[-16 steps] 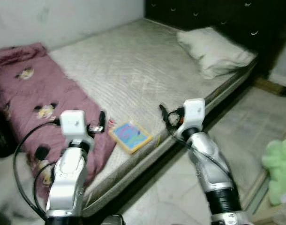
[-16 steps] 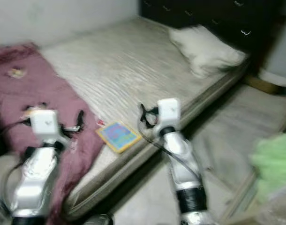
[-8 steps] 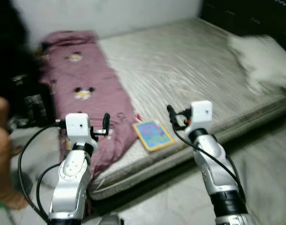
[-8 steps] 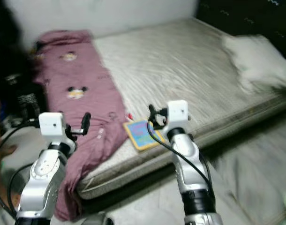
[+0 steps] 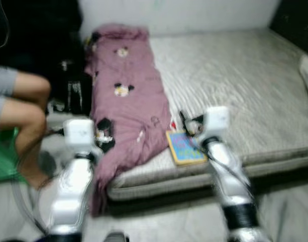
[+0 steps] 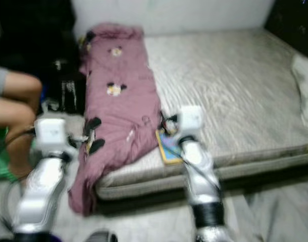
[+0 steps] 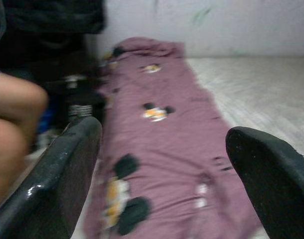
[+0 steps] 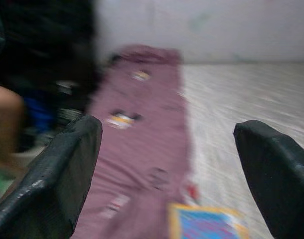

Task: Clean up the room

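The view has swung leftward along the bed (image 5: pixel 255 101), bringing a seated person's knees (image 5: pixel 28 98) into frame. Both the left end effector (image 5: pixel 104 135) and right end effector (image 5: pixel 187 123) hover wide open and empty, the colourful book (image 5: pixel 185 148) lying at the mattress edge just below the right one, so pickup looks imminent.

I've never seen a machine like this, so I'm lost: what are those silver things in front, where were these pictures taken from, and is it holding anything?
The silver things are the arms of a walking robot. Each ends in a claw of two black fingers: the left claw and the right claw. Two pictures come from cameras in its head, looking down. The other two come from cameras on its wrists, looking out between the fingers. Both claws are open and hold nothing. Before it is a bed with a purple blanket and a colourful book near the edge. A person's legs show at the left. The pictures are blurred.
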Controlling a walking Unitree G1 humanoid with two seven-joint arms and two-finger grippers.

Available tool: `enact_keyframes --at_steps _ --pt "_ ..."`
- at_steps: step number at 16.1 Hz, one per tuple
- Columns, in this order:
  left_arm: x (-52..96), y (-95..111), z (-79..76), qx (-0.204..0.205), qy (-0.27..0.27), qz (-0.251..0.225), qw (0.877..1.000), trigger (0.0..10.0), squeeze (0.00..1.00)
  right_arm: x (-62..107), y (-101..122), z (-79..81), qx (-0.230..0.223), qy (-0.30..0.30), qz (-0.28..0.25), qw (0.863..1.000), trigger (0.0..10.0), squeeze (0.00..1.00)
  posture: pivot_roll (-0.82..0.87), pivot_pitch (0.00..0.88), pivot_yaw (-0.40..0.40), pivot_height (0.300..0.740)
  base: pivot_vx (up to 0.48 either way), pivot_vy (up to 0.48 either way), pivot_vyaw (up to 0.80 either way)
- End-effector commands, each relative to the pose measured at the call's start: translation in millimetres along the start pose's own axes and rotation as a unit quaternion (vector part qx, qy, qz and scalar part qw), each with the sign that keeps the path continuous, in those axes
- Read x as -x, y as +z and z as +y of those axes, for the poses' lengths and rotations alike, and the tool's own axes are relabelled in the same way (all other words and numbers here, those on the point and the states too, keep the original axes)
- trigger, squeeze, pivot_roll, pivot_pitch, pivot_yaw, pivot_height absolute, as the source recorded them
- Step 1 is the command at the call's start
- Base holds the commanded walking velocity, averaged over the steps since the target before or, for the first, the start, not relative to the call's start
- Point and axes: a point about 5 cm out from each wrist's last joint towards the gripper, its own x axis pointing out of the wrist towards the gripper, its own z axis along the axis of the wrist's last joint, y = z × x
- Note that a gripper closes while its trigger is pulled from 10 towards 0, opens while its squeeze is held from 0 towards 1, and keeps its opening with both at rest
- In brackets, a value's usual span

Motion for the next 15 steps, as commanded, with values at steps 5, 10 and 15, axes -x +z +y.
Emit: enact_keyframes --at_steps 5,10,15 --pt "-1.3 4.3 -6.3 0.018 -0.016 -0.009 1.0 10.0 0.0 2.9 0.3 -16.0 -0.03 -0.036 -0.002 0.999 10.0 0.0 -0.07 0.0 -0.011 0.74 0.0 0.0 0.16" --pt "-0.1 5.9 -8.1 0.024 -0.03 -0.016 0.999 10.0 0.0 3.3 0.0 -12.1 -0.03 -0.024 -0.002 0.999 10.0 0.0 -0.07 0.0 -0.007 0.74 0.0 0.0 0.0" --pt "0.7 6.6 -8.9 0.025 -0.036 -0.018 0.999 10.0 0.0 3.2 -2.2 -14.1 -0.026 -0.035 0.005 0.999 10.0 0.0 -0.07 0.0 -0.006 0.74 0.103 0.0 0.0"
